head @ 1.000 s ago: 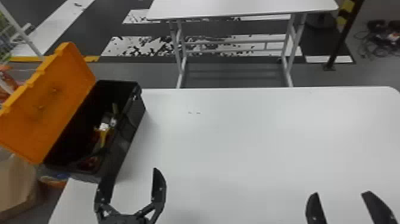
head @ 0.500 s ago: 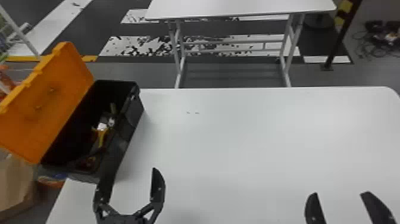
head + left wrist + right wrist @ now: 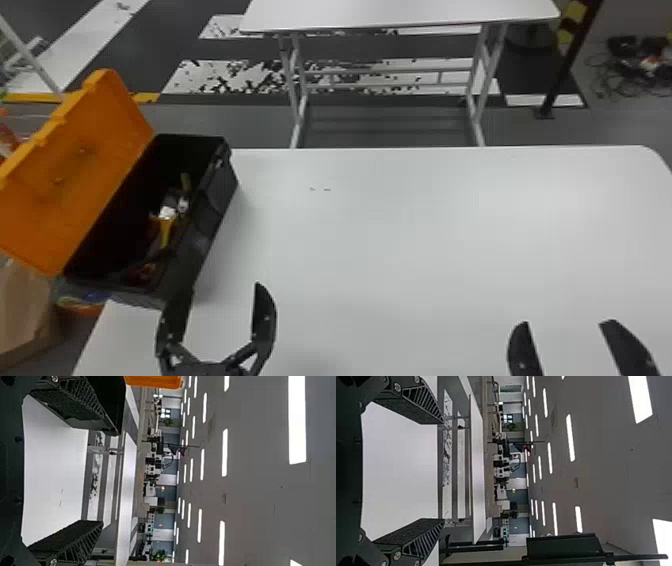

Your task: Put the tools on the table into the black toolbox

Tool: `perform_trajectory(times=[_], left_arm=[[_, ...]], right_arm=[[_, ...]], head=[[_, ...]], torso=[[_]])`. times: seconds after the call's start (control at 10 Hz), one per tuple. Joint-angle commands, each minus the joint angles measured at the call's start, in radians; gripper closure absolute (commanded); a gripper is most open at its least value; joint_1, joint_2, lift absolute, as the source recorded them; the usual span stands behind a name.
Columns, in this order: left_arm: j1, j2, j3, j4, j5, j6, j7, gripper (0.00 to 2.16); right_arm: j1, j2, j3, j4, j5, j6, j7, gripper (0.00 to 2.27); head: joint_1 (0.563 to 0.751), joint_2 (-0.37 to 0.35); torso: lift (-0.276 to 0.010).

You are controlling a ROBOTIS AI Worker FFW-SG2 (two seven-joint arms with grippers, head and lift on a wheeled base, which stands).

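The black toolbox (image 3: 205, 220) stands at the table's left edge, its orange lid (image 3: 75, 170) tipped back to the left. Inside lie several tools, among them one with a yellow part (image 3: 166, 231). My left gripper (image 3: 222, 305) is open over the table's near left part, just in front of the toolbox's near corner. At the near right my right gripper (image 3: 565, 330) is also open with nothing held. The left wrist view has the left gripper (image 3: 107, 477) with its fingers wide apart; the right wrist view has the right gripper (image 3: 443, 471) likewise spread.
The white table (image 3: 425, 225) spreads out to the right of the toolbox. A second white table (image 3: 400, 12) stands beyond it across a floor gap. A brown box (image 3: 25, 310) is beside the table at the lower left, and a dark post (image 3: 570, 60) rises at the back right.
The head view has shifted very slightly, moving the toolbox and table edge a little to the left. Both grippers stay open, and nothing is taken hold of or let go.
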Motion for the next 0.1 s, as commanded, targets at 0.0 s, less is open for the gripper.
perform_trajectory(times=[0.0], left_arm=[[-0.001, 0.000, -0.001, 0.000, 0.000, 0.003, 0.000, 0.06]], right_arm=[[0.000, 0.001, 0.000, 0.001, 0.000, -0.001, 0.000, 0.14]], head=[[0.695, 0.112]], torso=[[-0.075]])
